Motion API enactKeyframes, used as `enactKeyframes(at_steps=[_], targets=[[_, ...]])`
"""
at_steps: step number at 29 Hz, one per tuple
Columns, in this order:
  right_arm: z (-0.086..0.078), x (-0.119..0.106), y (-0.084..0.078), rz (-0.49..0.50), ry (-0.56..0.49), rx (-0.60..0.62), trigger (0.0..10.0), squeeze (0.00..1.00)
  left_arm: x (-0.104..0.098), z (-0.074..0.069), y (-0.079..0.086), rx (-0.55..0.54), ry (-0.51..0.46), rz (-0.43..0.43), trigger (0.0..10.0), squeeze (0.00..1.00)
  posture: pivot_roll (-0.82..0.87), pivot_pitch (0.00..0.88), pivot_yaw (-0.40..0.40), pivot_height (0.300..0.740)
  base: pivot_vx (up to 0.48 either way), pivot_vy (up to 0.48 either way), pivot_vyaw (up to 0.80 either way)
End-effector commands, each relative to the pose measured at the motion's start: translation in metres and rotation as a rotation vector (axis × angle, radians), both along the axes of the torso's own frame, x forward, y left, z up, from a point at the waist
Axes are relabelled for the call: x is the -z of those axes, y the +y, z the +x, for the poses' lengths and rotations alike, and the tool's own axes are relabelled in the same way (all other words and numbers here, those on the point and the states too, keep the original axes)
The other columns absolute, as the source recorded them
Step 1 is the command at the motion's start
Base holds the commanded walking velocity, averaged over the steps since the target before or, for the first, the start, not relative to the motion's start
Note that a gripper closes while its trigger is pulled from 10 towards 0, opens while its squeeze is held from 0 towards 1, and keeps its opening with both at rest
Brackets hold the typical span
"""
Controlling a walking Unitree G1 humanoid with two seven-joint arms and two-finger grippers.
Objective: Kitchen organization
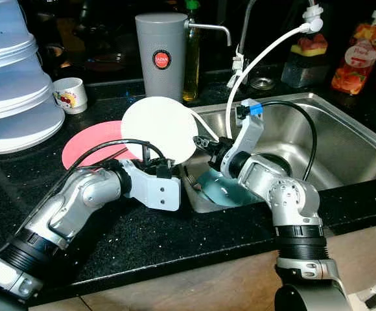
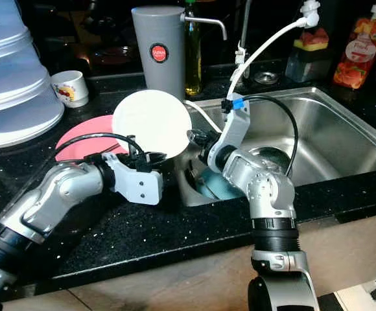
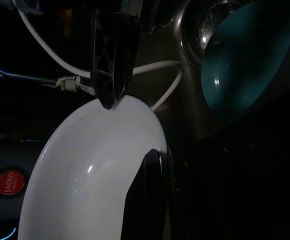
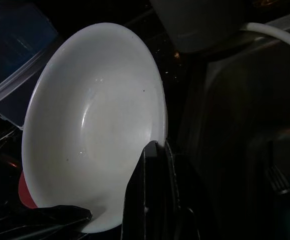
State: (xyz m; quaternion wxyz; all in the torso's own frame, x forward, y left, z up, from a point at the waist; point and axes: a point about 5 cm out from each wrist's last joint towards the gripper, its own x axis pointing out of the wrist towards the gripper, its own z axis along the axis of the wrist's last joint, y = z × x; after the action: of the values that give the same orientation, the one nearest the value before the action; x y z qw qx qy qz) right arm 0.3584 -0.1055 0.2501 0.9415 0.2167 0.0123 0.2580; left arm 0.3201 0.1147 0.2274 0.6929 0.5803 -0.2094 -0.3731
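I see the white plate (image 1: 159,128) held up on edge over the black desk (image 1: 142,240), just left of the sink (image 1: 343,139), its lower rim near the sink's left wall. My left hand (image 1: 154,170) is under it; in the left wrist view its fingers (image 3: 111,55) are closed on the plate's rim, one finger in front, one behind. My right hand (image 2: 198,139) reaches across from the sink side to the plate's right edge; in the right wrist view one finger (image 4: 147,200) lies against the rim, but I cannot tell whether this hand is clamped or just touching.

Behind the plate, away from the sink, a pink plate (image 1: 87,148) lies flat on the desk, partly hidden by the white one. A teal bowl (image 1: 222,192) sits in the sink at its left wall, below my right forearm. A white hose (image 1: 259,61) curves from above the sink's back edge down toward the right hand.

Left of the sink's back corner stands a grey canister (image 1: 161,55) with a red round label, a bottle of yellow oil (image 1: 190,61) just beside it. Well left of the sink is a small mug (image 1: 69,94) and a stack of clear tubs (image 1: 10,78). Behind the sink on the far side, a dark sponge holder (image 1: 306,61) and a red-labelled bottle (image 1: 360,58).
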Motion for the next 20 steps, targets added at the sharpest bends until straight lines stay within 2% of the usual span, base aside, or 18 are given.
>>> enactKeyframes(at_steps=[1,8,9,11,12,13,17,18,19,20], targets=[[0.001,-0.002,0.0,0.008,-0.007,0.012,0.0,0.0,-0.001,-0.002,-0.004,0.04,-0.002,0.005,0.0,0.0,0.06,0.036,0.071,0.74,0.0,0.0,0.0],[0.001,-0.003,-0.002,0.031,-0.006,0.026,0.0,0.0,-0.002,-0.001,-0.005,0.043,-0.015,-0.01,0.0,0.0,0.06,0.037,0.073,0.74,0.0,0.0,0.0],[0.002,-0.005,-0.004,0.043,-0.007,0.038,0.0,0.0,-0.004,0.0,-0.005,0.039,-0.02,-0.024,10.0,0.0,0.06,0.037,0.073,0.74,0.0,0.0,0.0],[0.003,-0.005,-0.006,0.05,-0.007,0.045,0.0,0.0,-0.005,0.0,-0.006,0.036,-0.023,-0.033,10.0,0.0,0.06,0.037,0.073,0.74,0.0,0.0,0.0],[0.004,-0.006,-0.007,0.058,-0.008,0.054,0.0,0.0,-0.007,0.001,-0.006,0.033,-0.028,-0.052,10.0,0.33,0.06,0.037,0.073,0.74,0.0,0.0,0.0],[0.004,-0.007,-0.009,0.068,-0.009,0.061,0.0,0.0,-0.009,0.001,-0.007,0.034,-0.028,-0.063,10.0,1.0,0.06,0.037,0.073,0.74,0.0,0.0,0.0],[0.005,-0.009,-0.013,0.103,-0.008,0.079,0.0,0.0,-0.013,0.003,-0.007,0.018,-0.071,-0.076,10.0,1.0,0.06,0.035,0.072,0.74,0.0,0.0,0.0],[0.006,-0.01,-0.015,0.118,-0.009,0.087,0.0,0.0,-0.015,0.003,-0.006,0.012,-0.09,-0.083,10.0,0.28,0.06,0.035,0.072,0.74,0.0,0.0,0.0],[0.007,-0.011,-0.018,0.148,-0.01,0.102,0.0,0.0,-0.02,0.004,-0.006,0.005,-0.107,-0.11,10.0,0.0,0.06,0.035,0.072,0.74,0.0,0.0,0.0],[0.007,-0.011,-0.018,0.148,-0.01,0.102,0.0,0.0,-0.02,0.004,-0.006,0.005,-0.107,-0.11,10.0,0.0,0.06,0.035,0.072,0.74,0.0,0.0,0.0]])
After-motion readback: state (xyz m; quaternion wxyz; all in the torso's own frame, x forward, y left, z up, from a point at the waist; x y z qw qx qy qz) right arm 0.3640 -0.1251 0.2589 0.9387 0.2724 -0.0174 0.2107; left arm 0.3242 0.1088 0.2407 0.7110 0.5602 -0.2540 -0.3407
